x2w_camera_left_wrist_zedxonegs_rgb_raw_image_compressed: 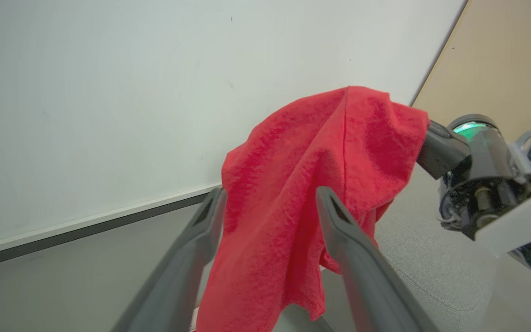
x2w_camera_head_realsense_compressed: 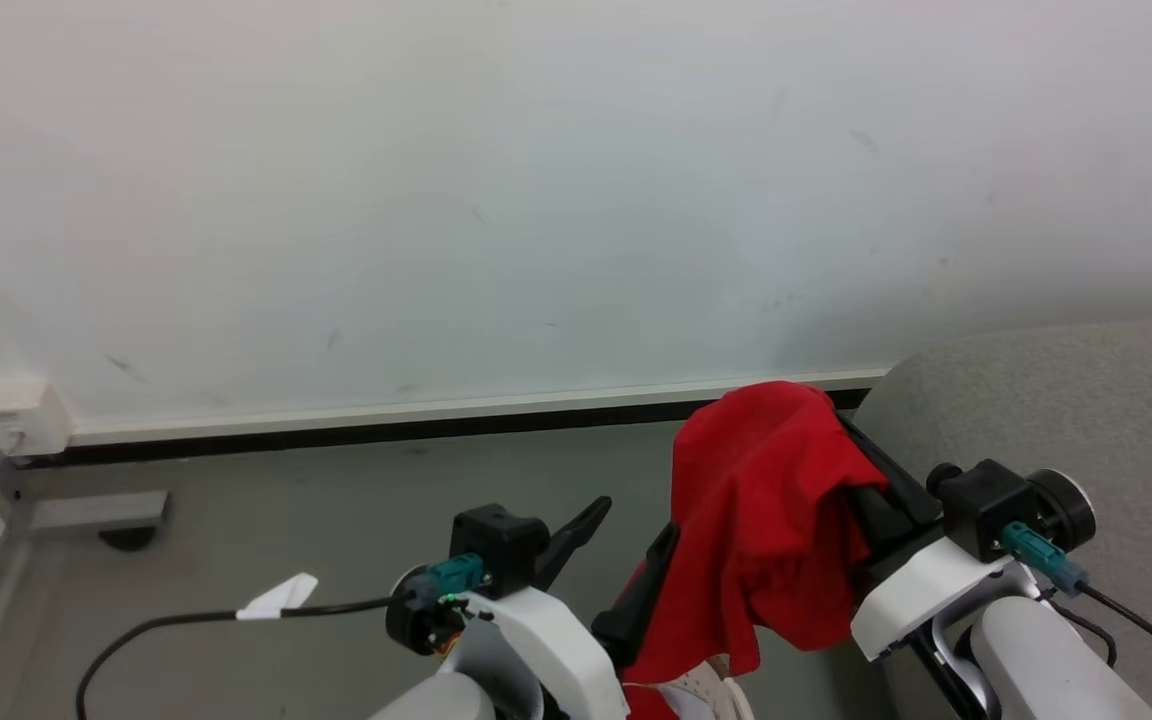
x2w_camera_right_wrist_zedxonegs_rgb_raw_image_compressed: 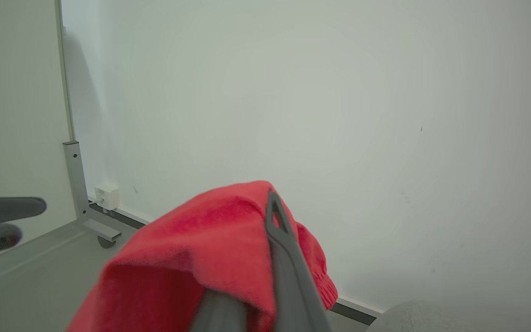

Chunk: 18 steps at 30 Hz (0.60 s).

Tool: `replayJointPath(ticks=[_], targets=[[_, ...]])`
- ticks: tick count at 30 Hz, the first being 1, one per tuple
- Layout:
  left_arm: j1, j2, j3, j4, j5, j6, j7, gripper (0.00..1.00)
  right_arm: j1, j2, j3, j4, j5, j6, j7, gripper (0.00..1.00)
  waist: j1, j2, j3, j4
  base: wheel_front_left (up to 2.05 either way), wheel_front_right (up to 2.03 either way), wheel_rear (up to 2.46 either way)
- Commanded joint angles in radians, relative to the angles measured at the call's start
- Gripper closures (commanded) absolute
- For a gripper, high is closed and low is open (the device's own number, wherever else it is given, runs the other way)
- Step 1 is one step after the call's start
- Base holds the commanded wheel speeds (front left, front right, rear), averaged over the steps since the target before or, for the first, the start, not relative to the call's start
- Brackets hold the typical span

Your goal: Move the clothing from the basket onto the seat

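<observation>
A bright red piece of clothing [x2w_camera_head_realsense_compressed: 756, 520] hangs draped over my right gripper [x2w_camera_head_realsense_compressed: 826, 410], which is shut on it high above the floor. Its folds hide most of that gripper's fingers; in the right wrist view one dark finger [x2w_camera_right_wrist_zedxonegs_rgb_raw_image_compressed: 278, 230] pokes out of the clothing [x2w_camera_right_wrist_zedxonegs_rgb_raw_image_compressed: 210, 240]. My left gripper [x2w_camera_head_realsense_compressed: 636, 522] stands open just left of the hanging fabric. In the left wrist view the red clothing [x2w_camera_left_wrist_zedxonegs_rgb_raw_image_compressed: 302, 184] hangs past the gripper [x2w_camera_left_wrist_zedxonegs_rgb_raw_image_compressed: 270, 199], whose fingers are spread and grip nothing. A sliver of the white perforated basket [x2w_camera_head_realsense_compressed: 708, 692] shows below. The grey seat [x2w_camera_head_realsense_compressed: 1086, 400] lies at the right.
A pale wall [x2w_camera_head_realsense_compressed: 536, 180] with a dark skirting strip runs across ahead, over grey floor [x2w_camera_head_realsense_compressed: 286, 510]. A partition foot with a castor [x2w_camera_head_realsense_compressed: 126, 525] stands at the far left, beside a white wall box [x2w_camera_head_realsense_compressed: 21, 412]. A black cable [x2w_camera_head_realsense_compressed: 186, 625] trails from my left wrist.
</observation>
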Motion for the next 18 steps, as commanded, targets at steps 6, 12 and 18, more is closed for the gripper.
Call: replayJointPath(ticks=[6, 12, 18], targets=[[0.014, -0.010, 0.000, 0.008, 0.005, 0.000, -0.021, 0.00, 0.016, -0.051, -0.028, -0.061, -0.004, -0.002, 0.020, 1.00, 0.0000, 0.0000, 0.006, -0.126, 0.00, 0.00, 0.00], [0.008, -0.028, -0.005, 0.012, 0.002, -0.005, -0.034, 0.00, 0.036, -0.086, -0.047, -0.132, -0.007, -0.002, 0.056, 1.00, 0.0000, 0.0000, 0.016, -0.219, 0.00, 0.00, 0.00], [-0.008, -0.037, -0.008, 0.011, 0.003, -0.009, -0.045, 0.00, 0.058, -0.107, -0.079, -0.208, -0.010, -0.002, 0.091, 1.00, 0.0000, 0.0000, 0.032, -0.281, 0.00, 0.00, 0.00]])
